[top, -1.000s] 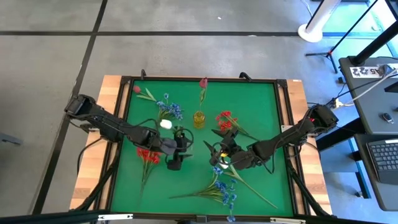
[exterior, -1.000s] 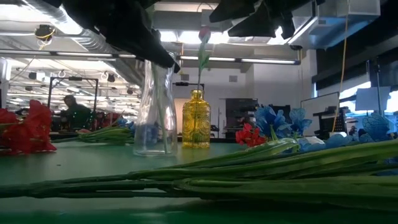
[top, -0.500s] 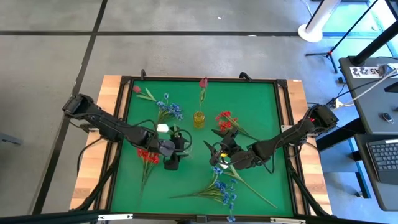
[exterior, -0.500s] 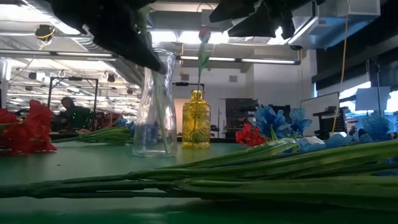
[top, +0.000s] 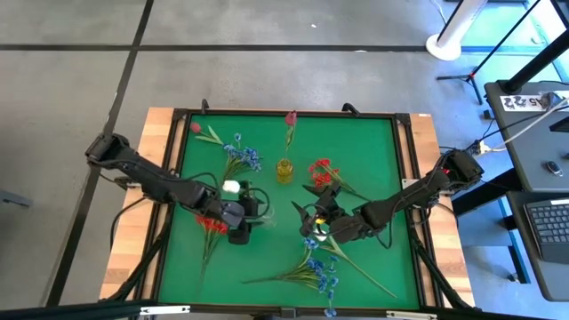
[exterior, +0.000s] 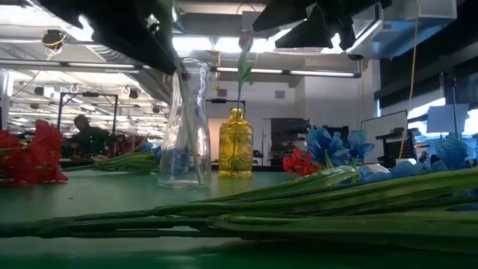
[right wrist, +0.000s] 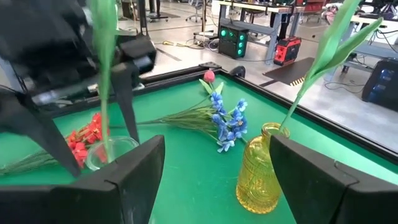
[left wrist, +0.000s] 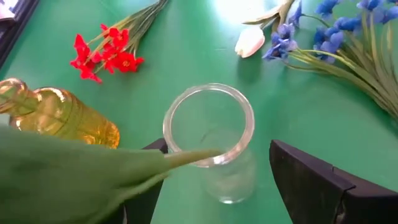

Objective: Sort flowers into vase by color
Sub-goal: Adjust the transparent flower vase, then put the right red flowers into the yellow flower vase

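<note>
A white-bud flower (top: 233, 187) stands with its stem's lower end (right wrist: 107, 134) inside the clear glass vase (left wrist: 208, 124), its top leaning over my left arm. My left gripper (left wrist: 217, 147) is open, one finger on either side of the vase, just above its rim. The yellow vase (top: 284, 169) holds a pink-bud flower (top: 291, 117). My right gripper (top: 311, 213) hovers open at mid-table, right of the clear vase. Red clusters (top: 212, 222), blue clusters (top: 242, 156) and more flowers (top: 322, 276) lie on the green mat. My left gripper: the flower's green leaf (left wrist: 93, 174) crosses in front of one finger (left wrist: 146, 196) on its way to the vase rim. I cannot tell whether it touches that finger. The fingers stand wide apart and do not pinch the stem.
A second red cluster (top: 322, 169) lies right of the yellow vase. A bud flower (top: 197, 130) lies near the far left corner. Long green stems (exterior: 314, 202) stretch along the near side. The mat has a raised black rim (top: 174, 178). A person (exterior: 88, 134) is in the room behind.
My left gripper has drawn back toward the table's left edge, away from the clear vase. The white bud has drifted a little toward the near edge with it, while the stem's lower end has stayed in the vase.
</note>
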